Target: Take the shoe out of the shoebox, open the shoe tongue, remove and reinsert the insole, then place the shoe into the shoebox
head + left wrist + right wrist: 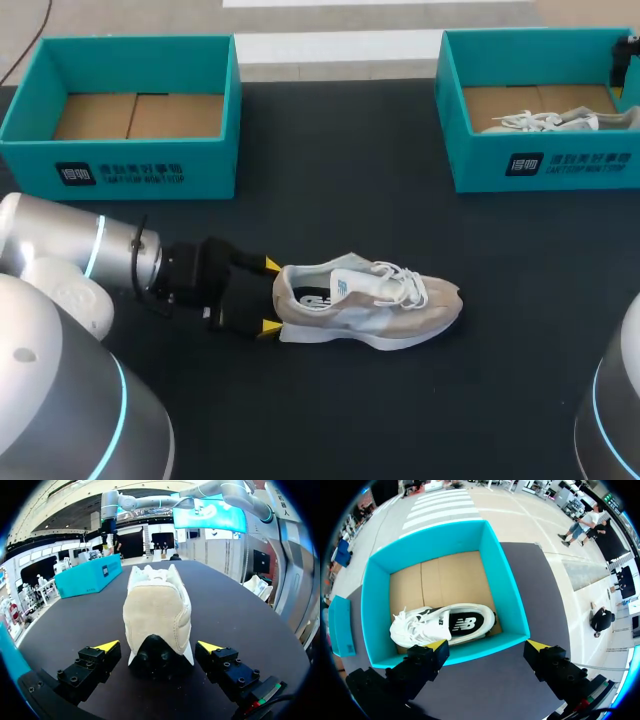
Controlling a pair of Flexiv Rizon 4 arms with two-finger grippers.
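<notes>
Beige sneaker (370,305) lies out on the desk (350,180) at 6 o'clock, heel between my open left fingers (269,266); tongue (362,284) and insole (318,298) look untouched, right fingers (624,62) open over the 2 o'clock shoebox (540,165).

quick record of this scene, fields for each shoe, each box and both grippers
table shoe: upright on its sole on the table, heel toward left gripper
left gripper: open, one finger on either side of the heel, not touching it
left shoebox: only its cardboard floor shows
right shoebox: holds second shoe
right gripper: open, above the right shoebox
</notes>
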